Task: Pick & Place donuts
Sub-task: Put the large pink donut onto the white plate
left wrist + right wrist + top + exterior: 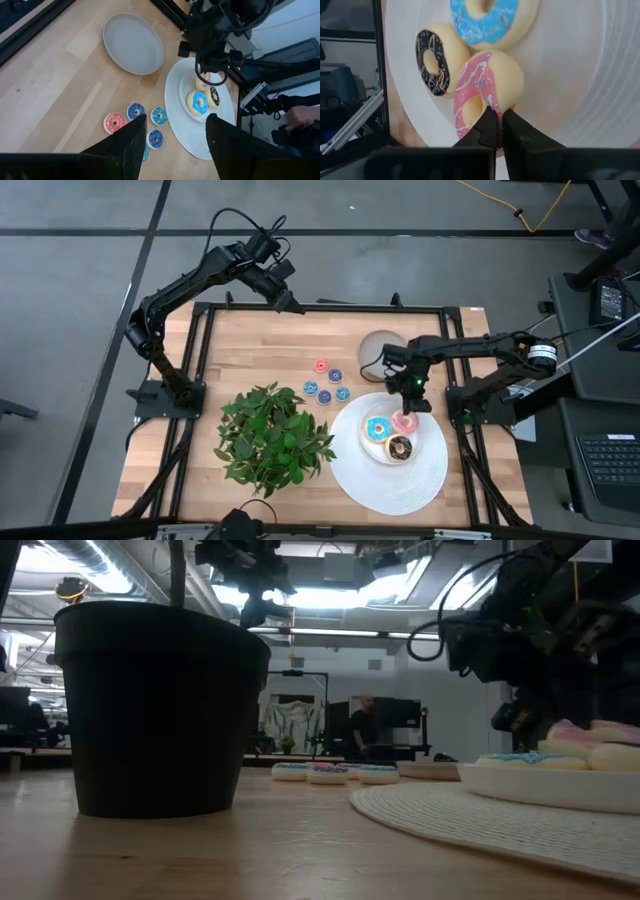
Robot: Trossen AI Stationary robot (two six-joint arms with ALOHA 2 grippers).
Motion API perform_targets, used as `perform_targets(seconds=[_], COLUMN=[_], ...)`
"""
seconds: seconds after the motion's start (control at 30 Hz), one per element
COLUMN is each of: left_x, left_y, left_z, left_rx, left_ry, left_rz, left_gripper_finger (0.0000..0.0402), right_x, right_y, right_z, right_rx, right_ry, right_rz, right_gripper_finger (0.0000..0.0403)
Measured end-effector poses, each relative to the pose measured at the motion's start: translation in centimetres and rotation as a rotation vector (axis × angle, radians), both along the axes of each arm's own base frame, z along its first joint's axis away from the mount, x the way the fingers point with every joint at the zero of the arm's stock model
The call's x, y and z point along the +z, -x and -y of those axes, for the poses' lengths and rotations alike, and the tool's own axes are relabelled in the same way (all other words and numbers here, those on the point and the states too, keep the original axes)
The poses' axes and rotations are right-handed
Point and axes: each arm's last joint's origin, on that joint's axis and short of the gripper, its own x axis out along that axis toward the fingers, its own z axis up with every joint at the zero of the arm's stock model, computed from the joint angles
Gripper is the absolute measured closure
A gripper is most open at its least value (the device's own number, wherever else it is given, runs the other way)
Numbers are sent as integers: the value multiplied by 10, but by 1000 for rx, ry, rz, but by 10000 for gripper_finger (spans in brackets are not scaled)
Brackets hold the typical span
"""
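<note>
Three ring donuts are counted: one blue-iced donut (378,429), one pink-iced donut (405,421) and one dark-iced donut (400,447). Five tiny rings (326,383) are seen mid-frame. One grey dish (381,351), one white plate (372,476), one potted plant (270,435) and two arms are counted.

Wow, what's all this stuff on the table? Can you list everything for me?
big donuts: three, blue, pink and brown iced, piled on the white plate
white plate: one, near right of the table
small donuts: five, blue and red, flat mid-table
grey dish: one, far side
plant: one, green, black pot, near left
right gripper: fingers shut on the pink donut
left gripper: fingers open, raised above the far table edge
</note>
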Motion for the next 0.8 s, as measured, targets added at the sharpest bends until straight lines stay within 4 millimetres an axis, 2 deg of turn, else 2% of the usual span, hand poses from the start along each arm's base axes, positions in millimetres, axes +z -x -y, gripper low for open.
perform_targets(seconds=[0.2, 0.33, 0.8], left_x=[0, 0, 1], left_y=[0, 0, -1], left_z=[0, 0, -1], left_rx=[0, 2, 1], left_ry=[0, 2, -11], left_rz=[0, 0, 14], left_gripper_finger=[207, 206, 206], right_x=[-1, -1, -3], right_y=[-8, -9, -8], right_z=[-4, -7, -8], right_rx=[-1, -12, -47], right_ry=[20, 66, 139], right_rz=[50, 20, -45], right_gripper_finger=[386, 378, 261])
